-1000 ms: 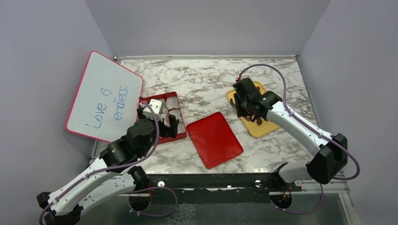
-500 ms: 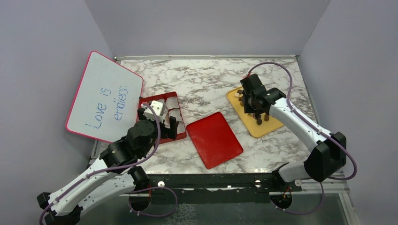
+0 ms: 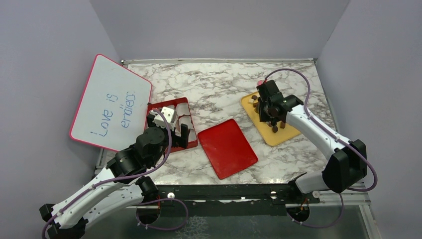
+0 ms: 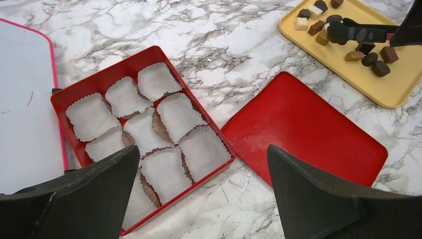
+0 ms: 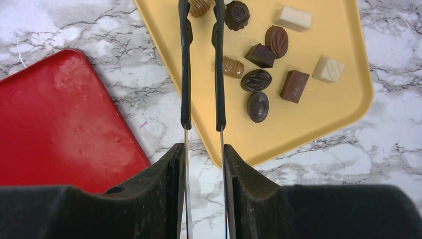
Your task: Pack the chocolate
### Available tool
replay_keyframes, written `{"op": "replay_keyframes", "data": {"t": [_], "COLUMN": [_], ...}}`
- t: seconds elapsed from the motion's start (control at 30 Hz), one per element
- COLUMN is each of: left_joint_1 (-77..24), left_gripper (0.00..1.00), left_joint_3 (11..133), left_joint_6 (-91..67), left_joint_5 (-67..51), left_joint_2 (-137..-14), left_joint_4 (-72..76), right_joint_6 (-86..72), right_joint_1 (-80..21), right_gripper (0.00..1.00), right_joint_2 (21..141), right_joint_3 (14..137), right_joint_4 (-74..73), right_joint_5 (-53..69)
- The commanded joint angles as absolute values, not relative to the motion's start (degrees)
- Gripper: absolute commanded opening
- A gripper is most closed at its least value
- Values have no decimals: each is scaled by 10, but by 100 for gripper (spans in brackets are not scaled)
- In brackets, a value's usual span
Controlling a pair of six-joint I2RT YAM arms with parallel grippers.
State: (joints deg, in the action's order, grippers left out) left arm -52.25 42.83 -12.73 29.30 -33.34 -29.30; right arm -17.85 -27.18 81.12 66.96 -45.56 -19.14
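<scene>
Marble desk (image 3: 224,84): right claw (image 5: 200,4), clamped on black-tipped tongs, should rise clear of yellow plastic tray (image 5: 318,109) before swinging 9 o'clock toward red cup-lined box (image 4: 107,74).

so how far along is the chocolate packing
Barely started. Done: the lid is off, beside the red box. In hand: the right gripper's tongs straddle a tan piece on the yellow tray; grip unclear. Remaining: every visible paper cup is empty, all chocolates on the tray.
</scene>
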Motion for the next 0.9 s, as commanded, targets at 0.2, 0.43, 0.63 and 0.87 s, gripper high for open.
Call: {"op": "replay_keyframes", "data": {"t": [0.2, 0.43, 0.63, 0.87], "left_joint_1": [-524, -524, -524, -523], "left_gripper": [99, 99, 99, 99], "left_joint_3": [424, 424, 424, 424], "left_joint_6": [-121, -121, -121, -121], "left_joint_5": [286, 288, 288, 289], "left_joint_2": [-327, -329, -328, -329], "left_joint_4": [-291, -291, -291, -291], "right_joint_6": [-166, -164, -163, -160], "right_joint_1": [-271, -271, -271, -270], "right_gripper": [36, 36, 36, 37], "right_joint_2": [826, 839, 848, 854], "right_joint_3": [662, 656, 656, 653], "right_joint_4": [-410, -403, -400, -393], "right_joint_5": [-181, -187, -197, -198]}}
